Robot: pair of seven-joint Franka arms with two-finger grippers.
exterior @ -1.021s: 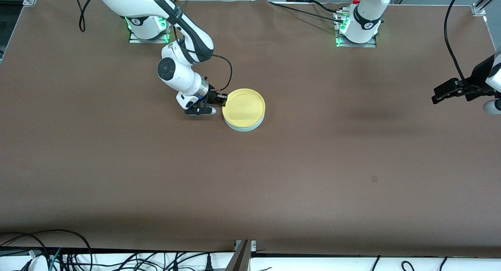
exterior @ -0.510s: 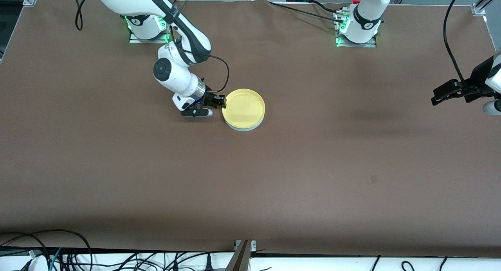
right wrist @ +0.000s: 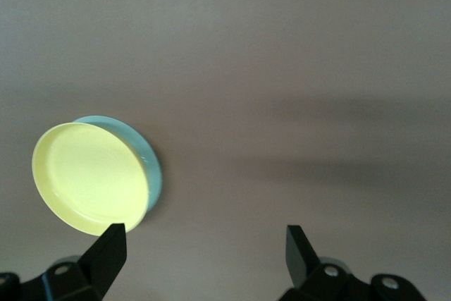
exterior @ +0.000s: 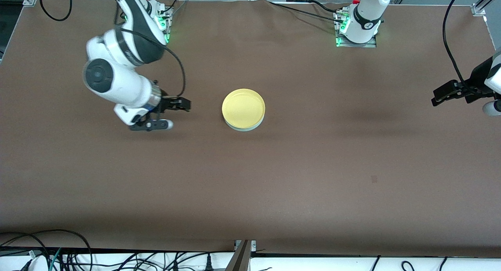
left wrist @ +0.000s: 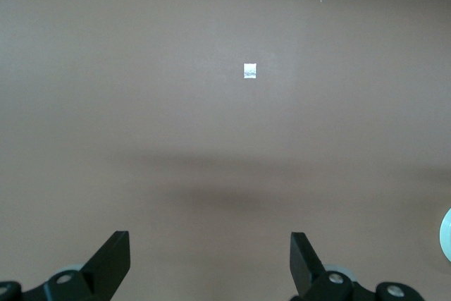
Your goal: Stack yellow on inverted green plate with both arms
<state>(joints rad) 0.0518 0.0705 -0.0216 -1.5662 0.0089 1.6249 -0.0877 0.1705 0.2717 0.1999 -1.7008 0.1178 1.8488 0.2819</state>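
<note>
Front view shows the right gripper (exterior: 184, 105) pulled back from the yellow plate (exterior: 243, 108), fingers apart and empty, leaving it on the inverted green plate (exterior: 246, 127) mid-table, so stacking looks finished, while the left gripper (exterior: 441, 94) waits open at its table end.

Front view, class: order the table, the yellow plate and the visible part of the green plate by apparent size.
1. Table.
2. Yellow plate.
3. Green plate: only a thin edge shows beneath the yellow one, so its full size cannot be compared.
</note>
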